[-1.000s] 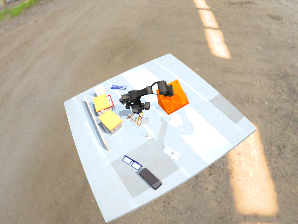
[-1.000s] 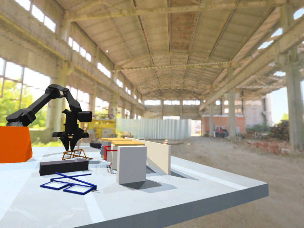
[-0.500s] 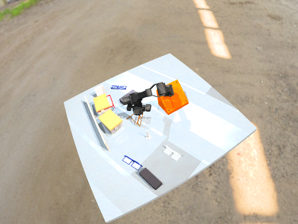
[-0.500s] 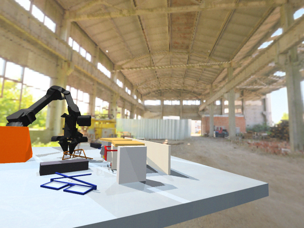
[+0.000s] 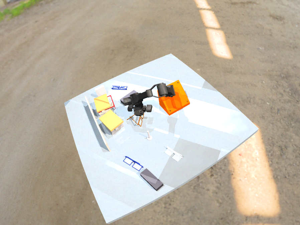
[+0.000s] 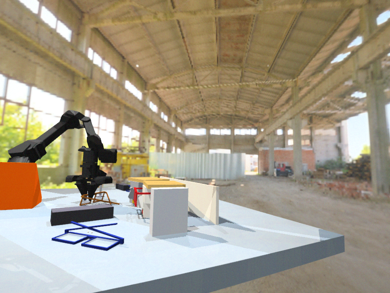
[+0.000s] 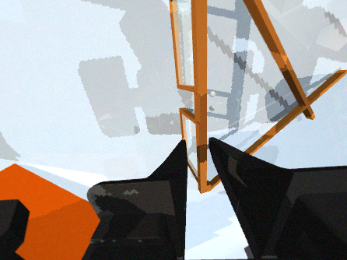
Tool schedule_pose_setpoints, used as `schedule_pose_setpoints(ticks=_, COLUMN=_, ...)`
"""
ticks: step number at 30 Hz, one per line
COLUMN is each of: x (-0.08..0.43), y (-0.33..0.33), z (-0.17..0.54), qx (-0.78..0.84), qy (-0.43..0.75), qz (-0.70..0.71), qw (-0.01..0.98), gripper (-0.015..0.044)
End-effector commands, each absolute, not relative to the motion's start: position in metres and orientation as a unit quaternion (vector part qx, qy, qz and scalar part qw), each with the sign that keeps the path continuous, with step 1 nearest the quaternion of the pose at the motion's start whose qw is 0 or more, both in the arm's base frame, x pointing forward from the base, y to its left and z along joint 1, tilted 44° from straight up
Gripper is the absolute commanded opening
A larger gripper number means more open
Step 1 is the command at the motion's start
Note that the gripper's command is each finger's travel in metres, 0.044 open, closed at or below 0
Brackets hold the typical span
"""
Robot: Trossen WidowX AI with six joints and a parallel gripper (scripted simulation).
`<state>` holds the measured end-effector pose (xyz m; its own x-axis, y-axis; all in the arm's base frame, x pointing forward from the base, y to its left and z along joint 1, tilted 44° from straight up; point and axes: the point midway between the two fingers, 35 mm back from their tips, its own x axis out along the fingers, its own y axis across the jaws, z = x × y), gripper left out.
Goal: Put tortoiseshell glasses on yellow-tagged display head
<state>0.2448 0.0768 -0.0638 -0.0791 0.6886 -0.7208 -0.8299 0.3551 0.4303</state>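
Note:
The tortoiseshell glasses point(image 5: 140, 126) point(image 6: 102, 192) point(image 7: 201, 76) look orange-brown and rest on the table, temples folded across each other. My gripper point(image 6: 90, 199) point(image 7: 197, 142) is partly open and points down at them. Its fingertips straddle the front bar near one end, with small gaps on both sides in the wrist view. Two pale display heads have flat yellow tops. One head point(image 5: 111, 120) has no glasses visible on it. The other head point(image 5: 102, 102) point(image 6: 166, 186) has red glasses point(image 5: 112, 101) point(image 6: 135, 197) at its face. I cannot make out a yellow tag.
A cream panel point(image 6: 204, 198) stands behind the heads, a pale upright block point(image 5: 100, 90) point(image 6: 169, 211) beside them. Dark blocks point(image 5: 151, 179) point(image 6: 81, 215), blue glasses point(image 5: 134, 161) point(image 6: 121, 240), white glasses point(image 5: 175, 151) and a small peg point(image 5: 148, 135) are around. The arm's base is orange point(image 5: 178, 103).

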Motion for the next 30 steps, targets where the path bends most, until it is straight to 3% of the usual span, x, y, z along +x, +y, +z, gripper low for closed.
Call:
schedule_pose_setpoints(ticks=1, x=0.244, y=0.077, z=-0.064, qx=-0.075, qy=0.472, qz=0.563, qw=0.674, gripper=0.0080)
schedule_pose_setpoints(ticks=13, x=0.244, y=0.077, z=-0.064, qx=-0.075, qy=0.472, qz=0.563, qw=0.674, gripper=0.0000)
schedule_pose_setpoints(ticks=30, x=0.256, y=0.032, z=-0.023, qx=-0.077, qy=0.474, qz=0.560, qw=0.675, gripper=0.0000)
